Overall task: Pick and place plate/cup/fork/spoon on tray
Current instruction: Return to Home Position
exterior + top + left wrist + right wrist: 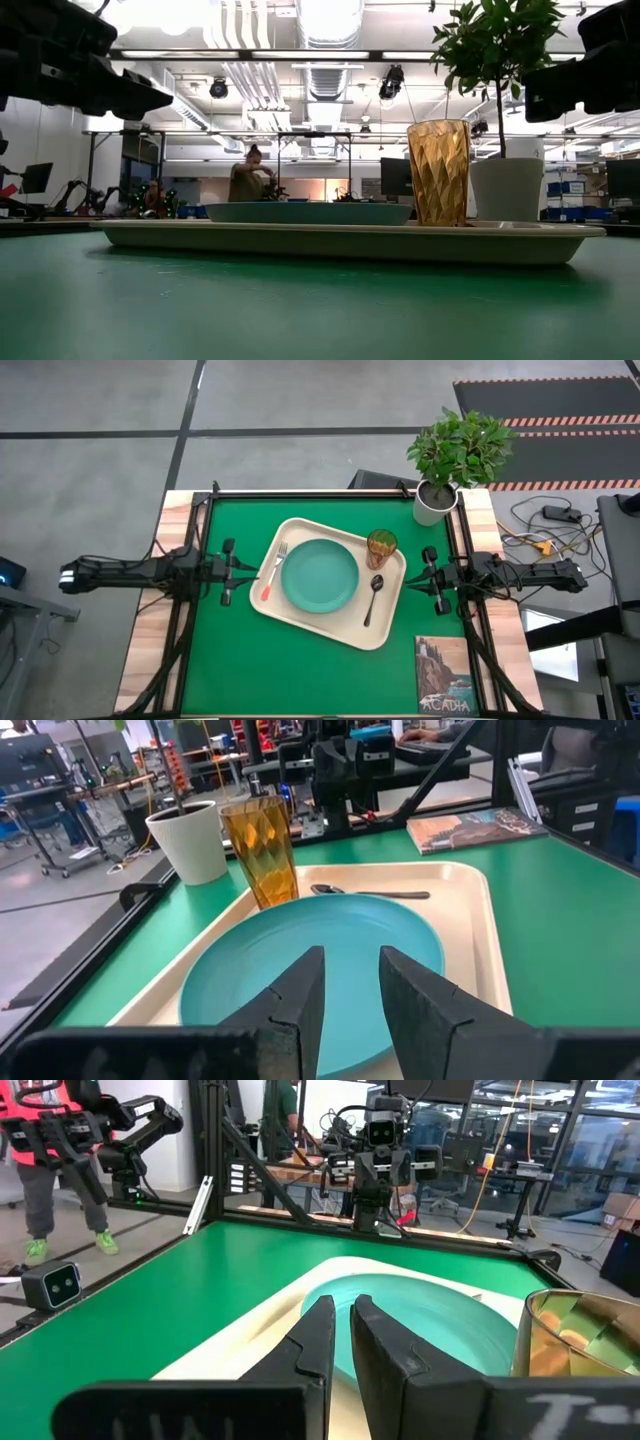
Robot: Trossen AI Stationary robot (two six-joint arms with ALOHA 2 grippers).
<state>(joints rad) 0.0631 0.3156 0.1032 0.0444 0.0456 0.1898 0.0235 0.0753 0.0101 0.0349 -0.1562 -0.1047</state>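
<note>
The cream tray [385, 632] lies on the middle of the green mat. On it rest the teal plate [319, 574], the amber-green cup [381, 547] upright at the far right corner, the dark spoon [373, 598] to the right of the plate and the orange-handled fork [273, 568] to its left. My left gripper [236, 571] hovers at the tray's left edge, slightly open and empty; in its wrist view [351, 960] it faces the plate [300, 970]. My right gripper [428, 579] hovers off the tray's right edge, shut and empty, and also shows in its wrist view [343, 1305].
A white pot with a leafy plant [434, 503] stands at the mat's far right corner. A picture book [445, 675] lies at the near right corner. Bare green mat [230, 660] lies in front of the tray. A person [248, 180] stands far back in the room.
</note>
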